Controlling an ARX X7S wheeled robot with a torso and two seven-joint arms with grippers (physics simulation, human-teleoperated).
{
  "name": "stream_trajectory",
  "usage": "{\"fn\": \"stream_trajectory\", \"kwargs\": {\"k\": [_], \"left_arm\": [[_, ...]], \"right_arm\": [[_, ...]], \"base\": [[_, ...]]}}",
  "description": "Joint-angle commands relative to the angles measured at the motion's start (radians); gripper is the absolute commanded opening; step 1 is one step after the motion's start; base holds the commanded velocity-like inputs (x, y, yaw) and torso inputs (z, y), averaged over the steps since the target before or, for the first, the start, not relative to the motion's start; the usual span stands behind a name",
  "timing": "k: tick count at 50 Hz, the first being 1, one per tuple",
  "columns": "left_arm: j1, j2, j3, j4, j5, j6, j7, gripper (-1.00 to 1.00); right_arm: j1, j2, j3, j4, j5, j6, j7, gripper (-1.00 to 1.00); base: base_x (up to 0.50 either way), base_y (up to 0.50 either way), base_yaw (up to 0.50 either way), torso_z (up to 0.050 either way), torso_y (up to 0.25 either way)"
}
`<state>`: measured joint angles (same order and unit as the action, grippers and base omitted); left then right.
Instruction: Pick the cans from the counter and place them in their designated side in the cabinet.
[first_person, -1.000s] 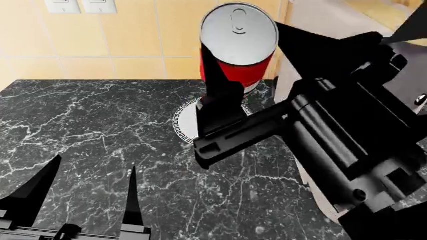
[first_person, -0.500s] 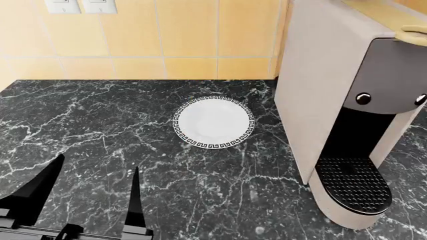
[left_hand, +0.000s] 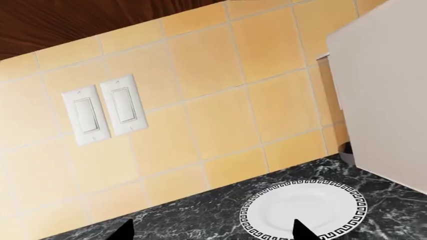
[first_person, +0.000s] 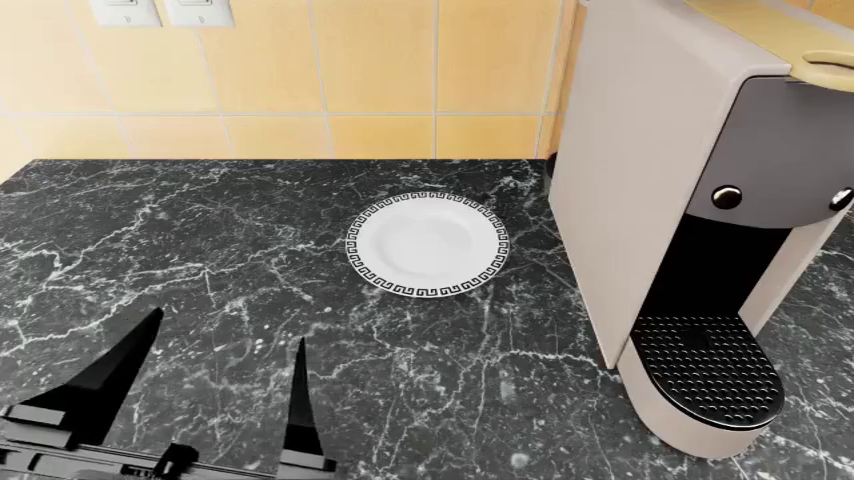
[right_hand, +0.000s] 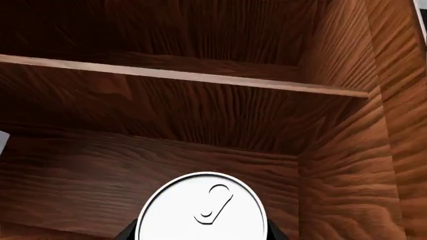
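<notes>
Head view: right arm and red can, in frame a second ago, are now gone; only the plate (first_person: 429, 244), coffee machine (first_person: 694, 210) and bare counter (first_person: 200, 260) remain, with no yellow can in sight. Right wrist view has the can (right_hand: 202, 207) lid-on to the camera, facing the cabinet (right_hand: 200, 100) shelves, so it's lifted for placing, I'd judge. Right gripper (right_hand: 200, 234) looks clamped on it, only finger tips visible. Left gripper (first_person: 200, 400) has crept to the right, fingers spread, empty, low over the counter.
</notes>
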<state>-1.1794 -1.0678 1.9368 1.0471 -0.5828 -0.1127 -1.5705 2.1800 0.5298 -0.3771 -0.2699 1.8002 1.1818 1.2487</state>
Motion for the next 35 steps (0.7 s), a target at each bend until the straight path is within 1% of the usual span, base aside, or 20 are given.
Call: {"fn": "stream_trajectory", "kwargs": {"k": [1, 7, 12, 21, 28, 32, 35], "left_arm": [[0.047, 0.047, -0.079, 0.000, -0.044, -0.068, 0.000, 1.00], [0.065, 0.062, -0.109, 0.000, -0.063, -0.090, 0.000, 1.00], [0.067, 0.065, -0.115, 0.000, -0.069, -0.094, 0.000, 1.00], [0.070, 0.061, -0.113, 0.000, -0.062, -0.090, 0.000, 1.00], [0.069, 0.068, -0.122, 0.000, -0.071, -0.101, 0.000, 1.00], [0.073, 0.076, -0.138, 0.000, -0.084, -0.116, 0.000, 1.00], [0.074, 0.079, -0.147, 0.000, -0.092, -0.122, 0.000, 1.00]], "right_arm": [[-0.050, -0.087, -0.002, 0.172, -0.200, -0.005, -0.158, -1.00], [-0.013, -0.149, -0.025, 0.237, -0.204, -0.012, -0.189, -1.00], [-0.028, -0.171, -0.029, 0.275, -0.199, -0.024, -0.197, -1.00], [-0.079, -0.157, -0.050, 0.297, -0.182, -0.006, -0.168, -1.00], [-0.112, -0.151, -0.063, 0.325, -0.203, -0.014, -0.190, -1.00], [-0.143, -0.161, -0.048, 0.394, -0.176, -0.033, -0.202, -1.00], [-0.157, -0.163, -0.055, 0.450, -0.200, -0.047, -0.251, -1.00]], "base": [[0.00, 0.00, 0.00, 0.000, 0.000], [0.00, 0.00, 0.00, 0.000, 0.000], [0.00, 0.00, 0.00, 0.000, 0.000], [0.00, 0.00, 0.00, 0.000, 0.000], [0.00, 0.00, 0.00, 0.000, 0.000], [0.00, 0.00, 0.00, 0.000, 0.000], [0.00, 0.00, 0.00, 0.000, 0.000]]}}
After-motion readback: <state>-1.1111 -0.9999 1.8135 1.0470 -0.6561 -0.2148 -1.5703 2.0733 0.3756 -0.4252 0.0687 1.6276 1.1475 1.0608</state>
